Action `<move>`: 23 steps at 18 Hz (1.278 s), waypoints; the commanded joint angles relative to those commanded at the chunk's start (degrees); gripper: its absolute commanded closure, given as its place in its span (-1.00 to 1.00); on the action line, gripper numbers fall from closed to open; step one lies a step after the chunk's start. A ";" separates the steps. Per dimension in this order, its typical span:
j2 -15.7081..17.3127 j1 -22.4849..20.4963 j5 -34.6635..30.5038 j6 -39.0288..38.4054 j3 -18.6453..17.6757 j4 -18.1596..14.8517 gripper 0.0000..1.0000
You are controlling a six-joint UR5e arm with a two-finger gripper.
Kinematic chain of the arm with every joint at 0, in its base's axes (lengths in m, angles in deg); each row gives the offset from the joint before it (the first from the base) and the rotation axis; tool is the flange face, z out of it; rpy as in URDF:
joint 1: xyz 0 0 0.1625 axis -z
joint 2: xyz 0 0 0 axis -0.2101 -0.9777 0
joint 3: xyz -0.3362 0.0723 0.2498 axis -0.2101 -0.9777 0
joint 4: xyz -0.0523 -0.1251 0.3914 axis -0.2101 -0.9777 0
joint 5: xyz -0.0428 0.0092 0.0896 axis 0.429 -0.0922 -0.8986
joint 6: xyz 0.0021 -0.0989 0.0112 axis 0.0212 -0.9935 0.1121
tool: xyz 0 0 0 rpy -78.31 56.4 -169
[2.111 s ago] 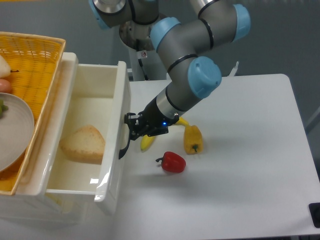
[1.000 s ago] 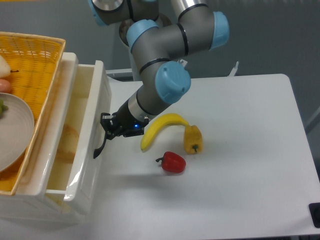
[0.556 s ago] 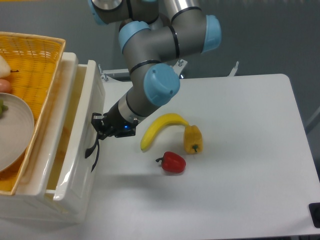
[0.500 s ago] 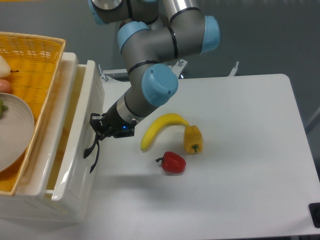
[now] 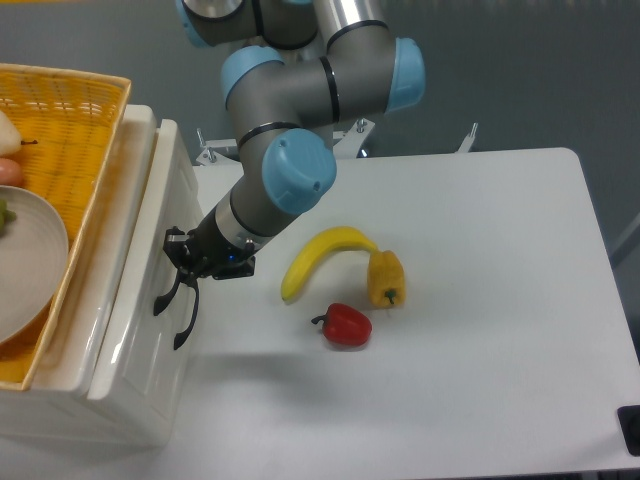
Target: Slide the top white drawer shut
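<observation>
Plain matte white table (image 5: pixel 480 300) in front of a grey wall, nothing fancy. On the left sits the glossy plastic cabinet, and the top white drawer (image 5: pixel 150 290) looks pushed nearly flush with it. The gripper (image 5: pixel 180 262) is right up against the drawer's black arched handle (image 5: pixel 175 310); can't tell how wide the fingers are. A woven yellow wicker basket (image 5: pixel 70 120) rests on top. A curved banana (image 5: pixel 320 255), a yellow pepper (image 5: pixel 386 279) and a shiny red pepper (image 5: pixel 346 325) lie mid-table.
</observation>
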 joint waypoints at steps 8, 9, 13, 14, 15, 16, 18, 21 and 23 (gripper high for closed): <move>-0.61 0.88 0.00 -1.58 0.44 1.84 0.99; -0.62 0.80 0.00 -1.58 0.44 2.02 0.92; -0.44 -0.52 -0.79 -1.41 0.44 2.02 0.76; -0.44 -1.31 -1.14 -1.15 0.44 2.02 0.76; -0.44 -2.18 -1.23 -1.06 0.44 2.02 0.74; -0.35 -3.32 -1.32 -0.88 0.44 2.02 0.70; -0.53 -5.61 -1.67 -0.62 0.61 2.29 0.69; -0.61 -9.91 -3.42 2.44 0.70 2.37 0.68; -0.88 -12.55 -5.61 5.17 0.79 2.98 0.65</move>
